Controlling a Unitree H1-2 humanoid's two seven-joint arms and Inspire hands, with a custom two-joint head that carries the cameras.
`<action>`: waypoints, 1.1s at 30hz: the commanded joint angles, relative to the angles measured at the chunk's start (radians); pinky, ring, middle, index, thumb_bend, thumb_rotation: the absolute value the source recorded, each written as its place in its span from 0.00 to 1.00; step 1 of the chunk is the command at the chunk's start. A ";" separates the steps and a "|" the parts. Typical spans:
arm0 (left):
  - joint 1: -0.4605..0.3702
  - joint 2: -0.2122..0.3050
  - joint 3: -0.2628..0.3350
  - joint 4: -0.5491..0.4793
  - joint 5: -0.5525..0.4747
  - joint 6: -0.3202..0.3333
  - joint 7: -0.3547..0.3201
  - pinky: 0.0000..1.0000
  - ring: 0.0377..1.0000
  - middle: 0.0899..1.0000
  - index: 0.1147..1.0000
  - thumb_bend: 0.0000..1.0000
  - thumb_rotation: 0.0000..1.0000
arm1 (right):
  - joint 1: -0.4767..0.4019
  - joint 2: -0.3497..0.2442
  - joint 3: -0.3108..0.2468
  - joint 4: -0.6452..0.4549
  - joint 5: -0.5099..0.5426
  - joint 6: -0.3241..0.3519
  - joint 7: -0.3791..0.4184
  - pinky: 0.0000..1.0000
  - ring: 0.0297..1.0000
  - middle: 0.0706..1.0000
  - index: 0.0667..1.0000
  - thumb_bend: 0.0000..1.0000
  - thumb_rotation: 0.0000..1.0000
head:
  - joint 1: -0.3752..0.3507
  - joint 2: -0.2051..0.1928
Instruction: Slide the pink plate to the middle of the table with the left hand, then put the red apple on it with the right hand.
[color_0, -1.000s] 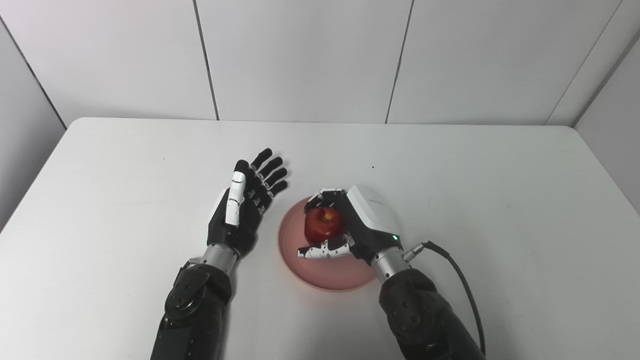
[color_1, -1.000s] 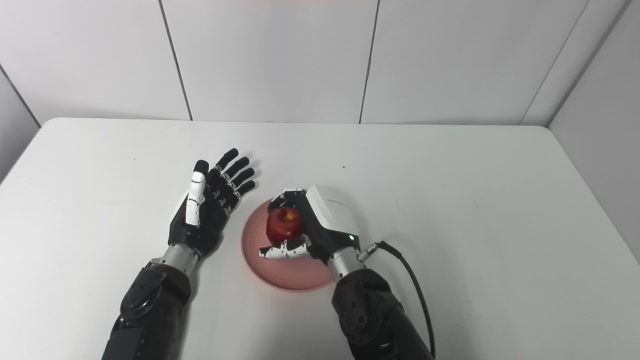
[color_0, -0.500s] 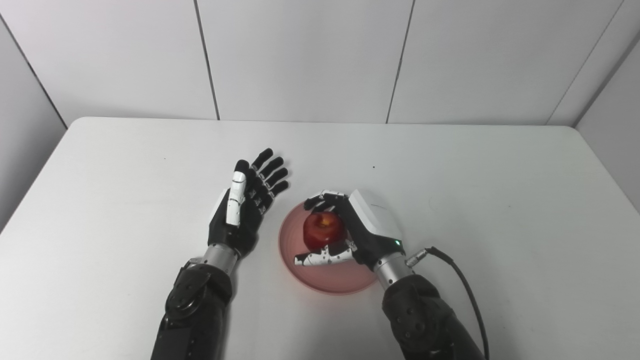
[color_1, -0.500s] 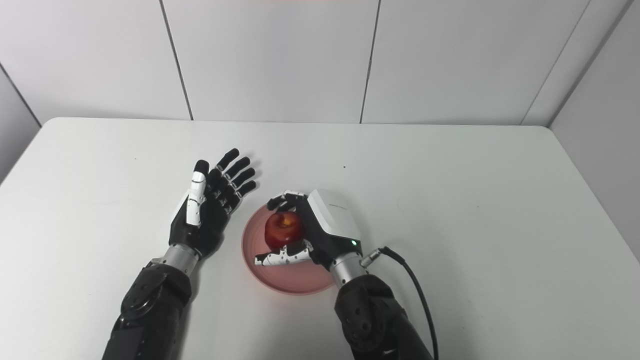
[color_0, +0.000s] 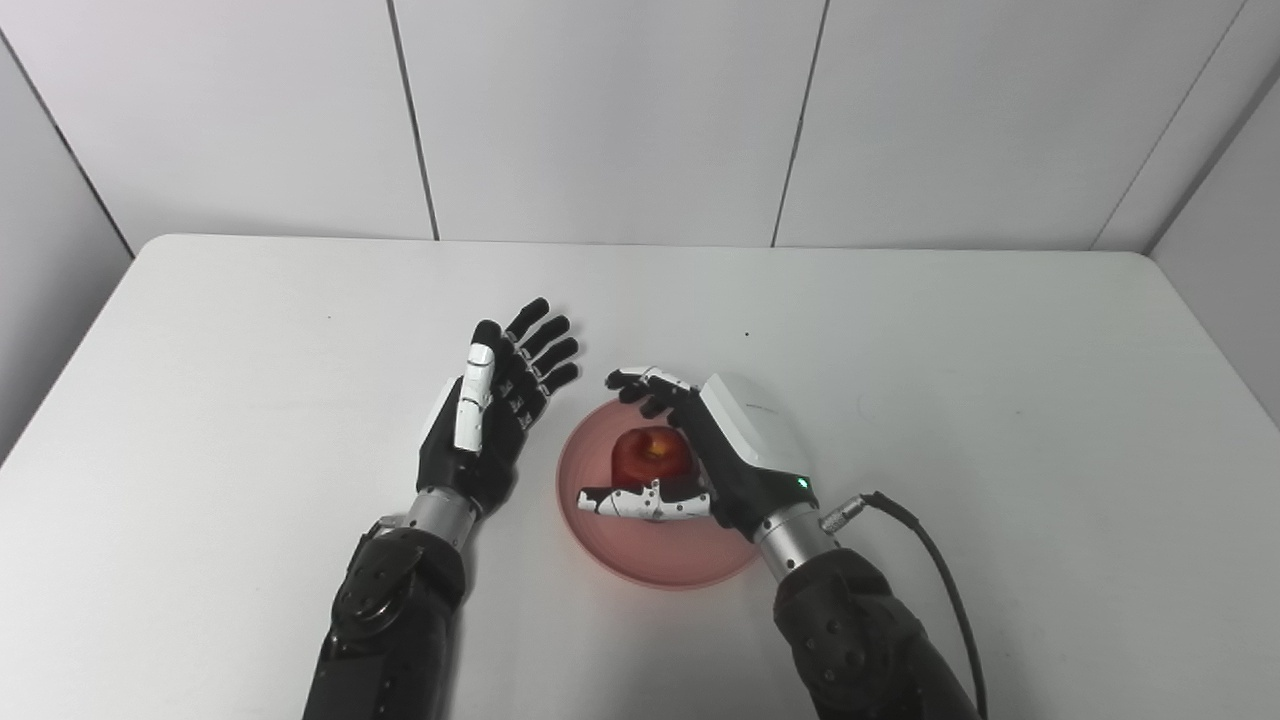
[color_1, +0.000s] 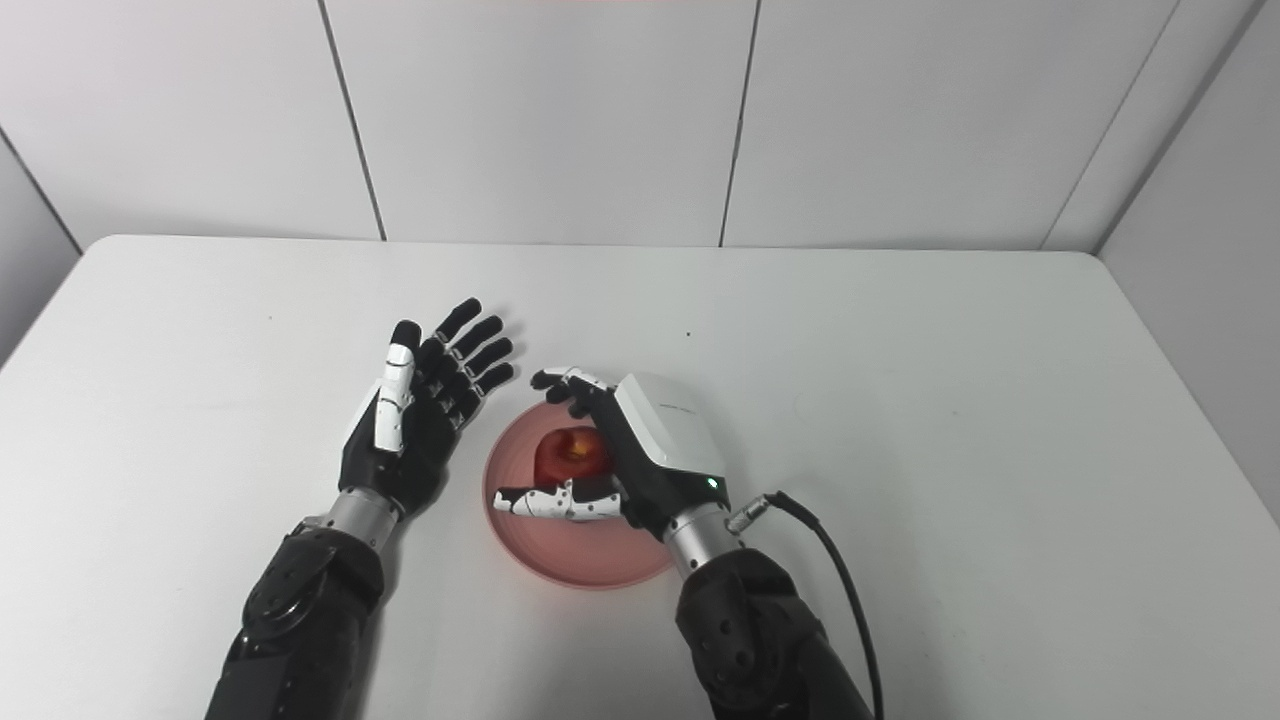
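Note:
The red apple (color_0: 650, 459) rests on the pink plate (color_0: 640, 555) near the middle of the white table (color_0: 1000, 420). My right hand (color_0: 735, 450) stands over the plate's right side, open, its fingers (color_0: 640, 385) spread past the apple's far side and its thumb lying along the near side, apart from the fruit. My left hand (color_0: 490, 415) rests just left of the plate, open and flat, palm turned toward the plate, holding nothing.
A black cable (color_0: 920, 540) runs from my right wrist toward the bottom right. Grey panel walls close the table at the back and on both sides.
My right hand has let go of the apple: its fingers and thumb spread apart and the apple settled onto the plate. The left hand stayed still.

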 joint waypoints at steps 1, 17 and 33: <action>0.035 0.001 -0.005 0.040 0.021 0.050 0.023 0.87 0.87 0.87 0.85 0.76 0.92 | -0.022 0.003 -0.015 -0.039 -0.004 -0.014 -0.004 0.68 0.73 0.77 0.79 1.00 0.52 | 0.002 0.000; 0.032 0.001 0.000 0.041 0.000 0.069 0.014 0.90 0.88 0.88 0.87 0.77 0.90 | 0.017 0.009 -0.113 -0.118 0.108 -0.124 -0.091 0.74 0.82 0.86 0.89 1.00 0.66 | 0.002 -0.004; 0.038 0.003 0.004 0.029 0.004 0.062 0.019 0.89 0.88 0.88 0.87 0.76 0.90 | 0.070 -0.001 -0.321 -0.048 0.184 -0.173 -0.262 0.74 0.83 0.85 0.88 0.88 0.91 | 0.004 -0.007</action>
